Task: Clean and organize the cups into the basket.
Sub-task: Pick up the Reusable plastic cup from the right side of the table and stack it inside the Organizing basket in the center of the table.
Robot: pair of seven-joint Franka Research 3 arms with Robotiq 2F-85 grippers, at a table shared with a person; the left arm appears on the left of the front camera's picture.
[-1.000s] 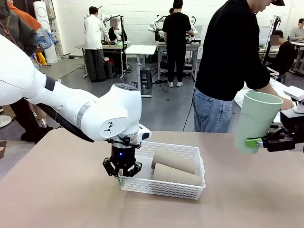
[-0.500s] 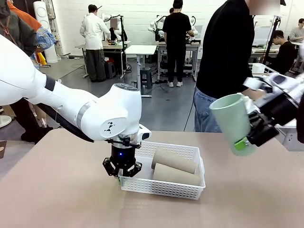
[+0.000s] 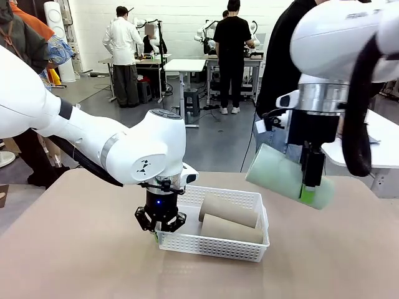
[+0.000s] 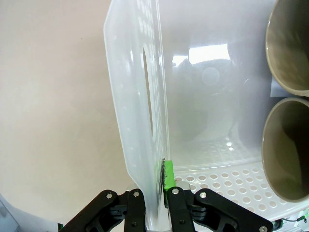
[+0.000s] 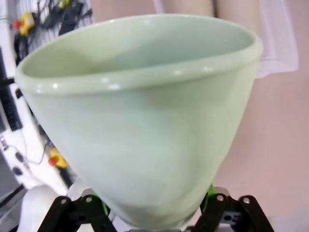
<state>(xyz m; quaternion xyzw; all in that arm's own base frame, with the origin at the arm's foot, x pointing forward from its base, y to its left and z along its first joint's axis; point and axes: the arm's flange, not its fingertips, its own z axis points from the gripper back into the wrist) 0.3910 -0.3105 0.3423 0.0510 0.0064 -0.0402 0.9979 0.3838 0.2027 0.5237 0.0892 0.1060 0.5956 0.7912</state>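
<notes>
- Since the earlier frames, our right arm has swung in from the picture's right edge toward the middle. The mint-green cup [image 3: 280,175], which stood upright with its mouth up, now lies tilted on its side in the air.
- Our right pincer [image 3: 308,189] points downward and is clamped across the mint-green cup near its narrow base end. The cup's mouth points to the picture's left and slightly up.
- The cup hangs above the bench [image 3: 75,249], up and to the right of the basket [image 3: 212,244], and touches neither.
- In the right wrist view, the right pincer [image 5: 154,215] has a finger on each side of the mint-green cup [image 5: 145,135], and the open mouth is tilted toward the camera.
- Our left arm has not moved. The left pincer [image 3: 157,233] is closed on the basket's left end wall.
- In the left wrist view, the left pincer [image 4: 161,186] pinches that thin wall of the basket [image 4: 135,96], with one green pad [image 4: 167,175] on the inner side.
- Two brown cups [image 3: 227,210] lie on their sides next to each other in the right half of the basket.
- In the left wrist view, the brown cups [image 4: 287,150] show their open mouths toward the left pincer.
- A person [image 3: 277,62] in black stands at the far side, behind the right arm.
</notes>
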